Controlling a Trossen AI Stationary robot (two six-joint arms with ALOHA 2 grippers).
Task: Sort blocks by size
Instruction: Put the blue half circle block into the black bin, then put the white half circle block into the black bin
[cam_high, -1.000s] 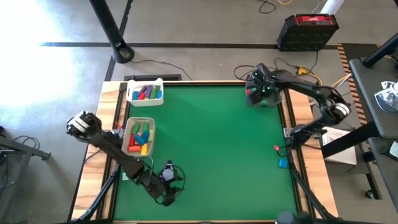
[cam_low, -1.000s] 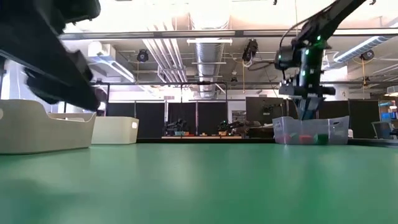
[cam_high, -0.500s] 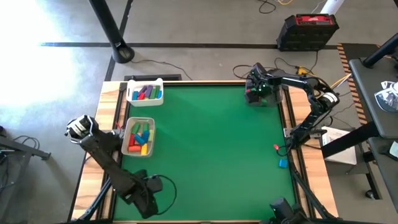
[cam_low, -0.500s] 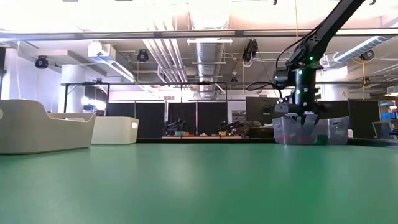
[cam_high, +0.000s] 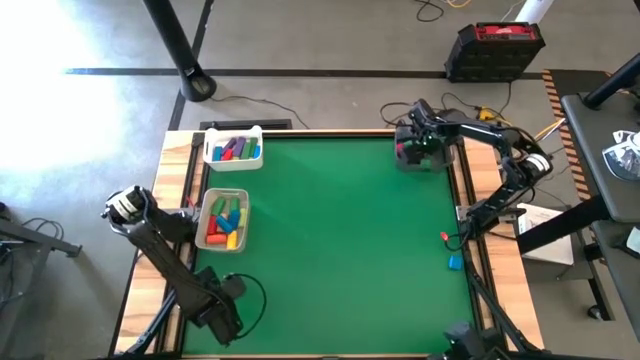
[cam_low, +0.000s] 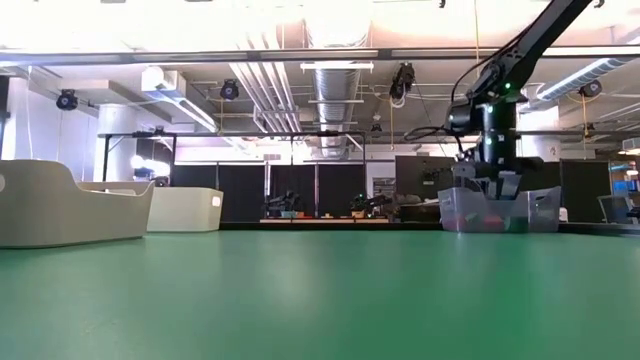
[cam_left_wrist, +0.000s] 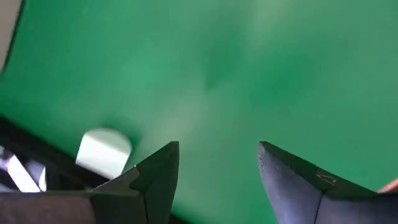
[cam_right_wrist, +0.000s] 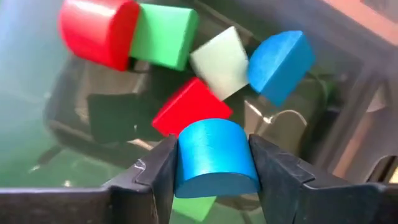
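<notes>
Gripping a blue rounded block (cam_right_wrist: 215, 158) between both fingers of the right claw (cam_right_wrist: 211, 163), inside the clear plastic bin (cam_low: 497, 209) at the far right corner of the green tabletop (cam_high: 340, 240). Lying just beside it in the bin: a red rounded block (cam_right_wrist: 98, 31), a green block (cam_right_wrist: 163, 35), a pale block (cam_right_wrist: 221, 61), a second blue block (cam_right_wrist: 280, 57) and a red flat block (cam_right_wrist: 189, 107). Hanging open and empty, the left claw (cam_left_wrist: 217, 168), over the near left corner of the tabletop.

Three trays (cam_high: 232, 148) (two white), two arms (cam_high: 480, 135).
</notes>
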